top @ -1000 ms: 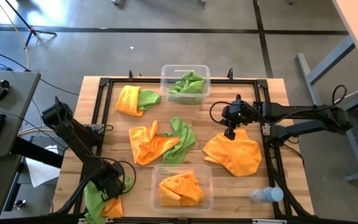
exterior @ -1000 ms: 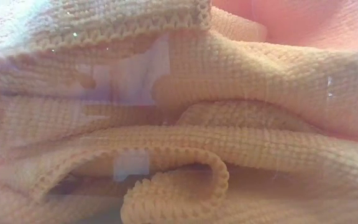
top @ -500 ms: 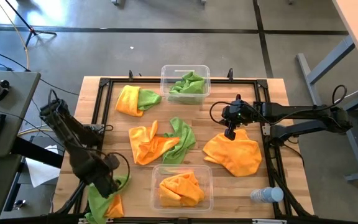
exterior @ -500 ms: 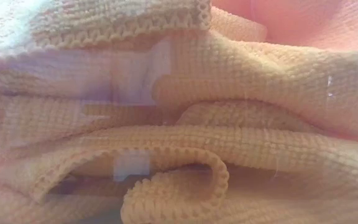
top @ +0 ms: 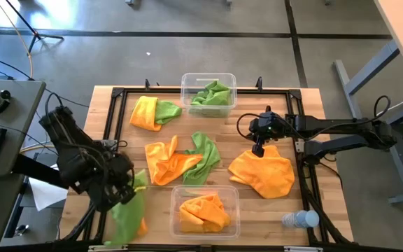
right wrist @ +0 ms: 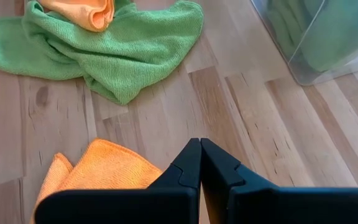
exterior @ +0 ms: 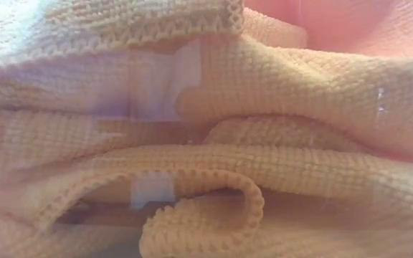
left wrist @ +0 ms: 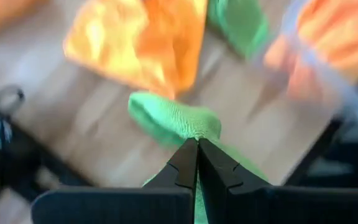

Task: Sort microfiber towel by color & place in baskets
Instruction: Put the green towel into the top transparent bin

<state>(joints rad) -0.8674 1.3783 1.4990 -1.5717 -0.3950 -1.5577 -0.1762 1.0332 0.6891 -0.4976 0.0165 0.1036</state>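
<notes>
My left gripper (top: 129,186) is raised over the table's near left corner, shut on a lime green microfiber towel (top: 126,213). An orange towel (top: 141,228) lies beneath that towel's lower end. My right gripper (top: 259,150) is shut with nothing in it, over the far edge of a flat orange towel (top: 262,175) at the right. The far basket (top: 186,82) holds green towels. The near basket (top: 235,192) holds orange ones, which fill the low view. Orange and green towels lie mixed at mid-table (top: 180,161) and at the far left (top: 152,112). My left gripper pinches a bunched fold of the green towel (left wrist: 194,127) between its two fingertips, coming from above at a slant. The towel hangs slack below the fingers. Its lower end (top: 121,234) rests at the table's near left corner, beside the orange towel.
A clear plastic bottle (top: 299,219) lies at the near right corner. A black frame (top: 303,175) runs around the wooden working area. Bare wood shows between the mid-table towels and the far basket.
My left gripper has risen from the near left corner, tipped more steeply downward and shifted a little toward the table's middle. It has drawn the green towel's upper part up with it. The towel's lower end has stayed on the table. My right arm has kept still.
</notes>
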